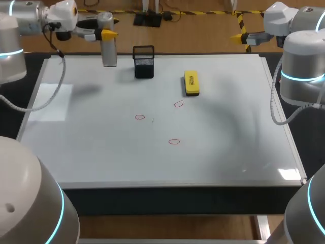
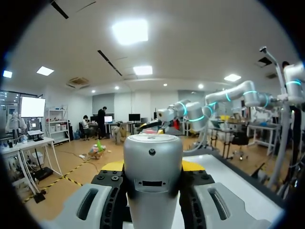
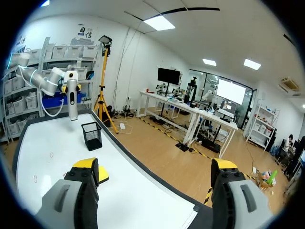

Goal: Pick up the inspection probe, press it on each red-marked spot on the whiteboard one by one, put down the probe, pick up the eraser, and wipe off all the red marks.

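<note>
My left gripper [image 1: 107,32] hangs over the far left corner of the whiteboard [image 1: 228,152], shut on the silver cylindrical inspection probe [image 1: 108,48], which points straight down and ends well above the board. In the left wrist view the probe [image 2: 152,176] fills the gap between both fingers. Three red ring marks lie mid-board: one [image 1: 139,117], another [image 1: 178,103] and a third [image 1: 174,142]. The yellow eraser [image 1: 191,83] lies flat beyond them. My right gripper [image 3: 155,167] is open and empty, held off the board's far right corner [image 1: 238,36].
A black mesh holder [image 1: 143,63] stands on the far side of the board, between the probe and the eraser. A pale sheet-like patch [image 1: 51,101] shows at the board's left edge.
</note>
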Motion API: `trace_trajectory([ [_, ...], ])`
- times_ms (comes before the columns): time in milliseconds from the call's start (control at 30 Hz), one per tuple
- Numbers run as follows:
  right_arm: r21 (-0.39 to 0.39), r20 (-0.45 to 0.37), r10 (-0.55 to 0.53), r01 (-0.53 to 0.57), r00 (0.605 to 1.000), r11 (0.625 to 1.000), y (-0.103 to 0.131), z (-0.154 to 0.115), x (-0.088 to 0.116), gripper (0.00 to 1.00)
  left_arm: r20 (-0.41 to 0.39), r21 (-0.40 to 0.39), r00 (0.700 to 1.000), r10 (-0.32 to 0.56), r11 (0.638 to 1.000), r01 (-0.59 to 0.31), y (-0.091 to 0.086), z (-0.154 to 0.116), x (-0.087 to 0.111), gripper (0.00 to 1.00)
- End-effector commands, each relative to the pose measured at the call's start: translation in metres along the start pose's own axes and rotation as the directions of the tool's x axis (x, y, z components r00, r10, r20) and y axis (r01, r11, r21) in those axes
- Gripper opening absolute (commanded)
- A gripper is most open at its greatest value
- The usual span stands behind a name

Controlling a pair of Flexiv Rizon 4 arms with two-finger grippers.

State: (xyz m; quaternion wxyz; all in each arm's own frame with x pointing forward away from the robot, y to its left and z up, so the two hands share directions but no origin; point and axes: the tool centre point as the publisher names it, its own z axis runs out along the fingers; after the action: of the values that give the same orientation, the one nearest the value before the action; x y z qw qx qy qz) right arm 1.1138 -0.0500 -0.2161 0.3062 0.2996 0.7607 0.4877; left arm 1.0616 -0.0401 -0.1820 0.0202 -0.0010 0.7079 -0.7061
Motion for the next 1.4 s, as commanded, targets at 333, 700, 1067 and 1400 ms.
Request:
trace_trajectory([
  [333, 0.0, 0.0, 0.0, 0.0, 1.0, 1.0, 0.0, 0.0, 0.0, 1.0, 0.129, -0.003, 0.992, -0.014, 1.0, 0.014, 0.019, -0.033, 0.027, 0.0],
  [700, 0.0, 0.0, 0.0, 0.0, 1.0, 1.0, 0.0, 0.0, 0.0, 1.0, 0.163, 0.009, 0.986, -0.028, 1.0, 0.027, 0.035, -0.052, 0.033, 0.0],
  [1067, 0.0, 0.0, 0.0, 0.0, 1.0, 1.0, 0.0, 0.0, 0.0, 1.0, 0.196, 0.016, 0.98, -0.042, 0.999, 0.04, 0.036, -0.052, 0.032, 0.0],
  [1400, 0.0, 0.0, 0.0, 0.0, 1.0, 1.0, 0.0, 0.0, 0.0, 1.0, 0.196, 0.016, 0.98, -0.042, 0.999, 0.04, 0.036, -0.052, 0.032, 0.0],
])
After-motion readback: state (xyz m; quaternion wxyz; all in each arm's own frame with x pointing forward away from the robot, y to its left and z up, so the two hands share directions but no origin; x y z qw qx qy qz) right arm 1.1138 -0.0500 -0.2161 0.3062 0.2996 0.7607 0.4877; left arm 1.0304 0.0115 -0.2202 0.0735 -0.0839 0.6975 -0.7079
